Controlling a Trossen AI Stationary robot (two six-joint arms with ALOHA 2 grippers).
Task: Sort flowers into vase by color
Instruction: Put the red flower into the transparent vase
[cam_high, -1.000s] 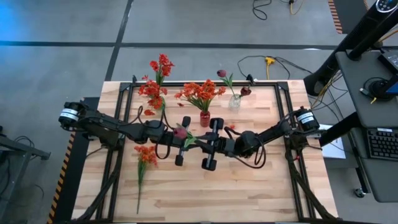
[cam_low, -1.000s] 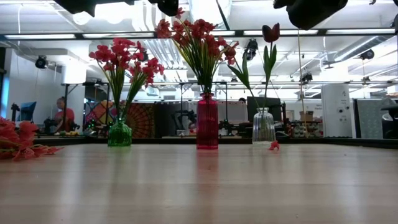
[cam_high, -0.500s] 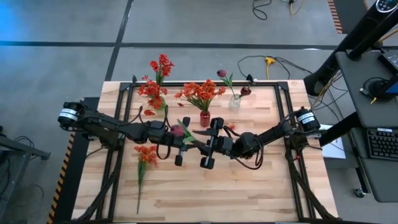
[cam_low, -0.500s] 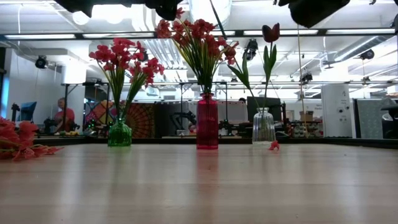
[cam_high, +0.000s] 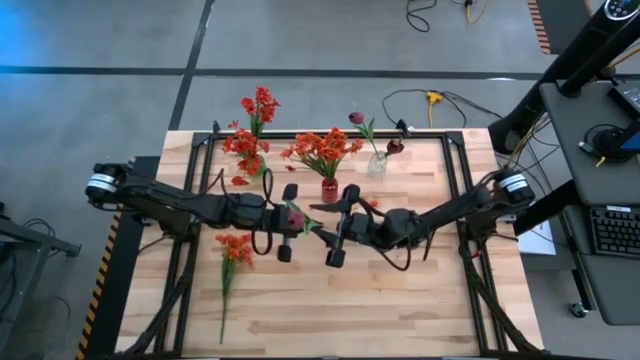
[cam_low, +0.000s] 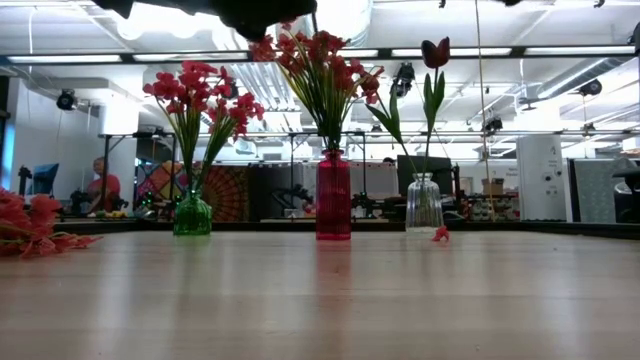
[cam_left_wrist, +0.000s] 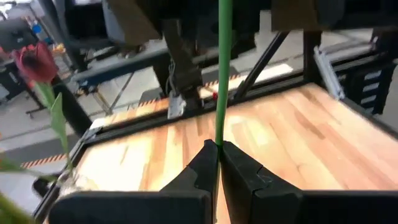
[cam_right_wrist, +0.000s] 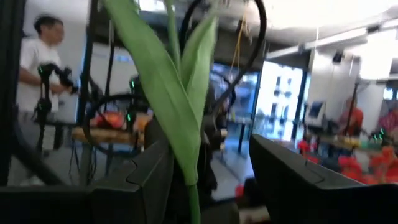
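Note:
A flower with a dark maroon bloom (cam_high: 293, 214) and a thin green stalk (cam_left_wrist: 221, 74) hangs high over the table's middle, with my left gripper (cam_left_wrist: 219, 147) shut on its stalk. Facing it from the right, my right gripper (cam_right_wrist: 211, 168) is open. Its fingers stand on either side of the flower's green leaves (cam_right_wrist: 177, 93); whether they touch I cannot tell. Red flowers fill a green vase (cam_low: 192, 214), and orange-red ones a red vase (cam_low: 333, 195). A maroon tulip stands in a clear vase (cam_low: 424, 203). Another orange-red flower (cam_high: 232, 250) lies flat on the table's left. My left gripper pinches the green stalk (cam_left_wrist: 219, 138) between its two fingertips, coming almost level from the table's left. The fingers lie across the stalk, which stands about upright and runs on above them. The flower is lifted clear of the table.
The three vases stand in a row along the far side. A loose red petal (cam_low: 440, 233) lies beside the clear vase. Bare wood stretches across the near half (cam_high: 380, 310). A black frame (cam_high: 455, 180) edges the table. People and benches show in the room behind.
My left gripper has drifted slightly toward the table's left with the flower. My right gripper has tipped upward and gone out of the low view's top. The stalk's lower end, which slanted into the low view before, has gone up out of it.

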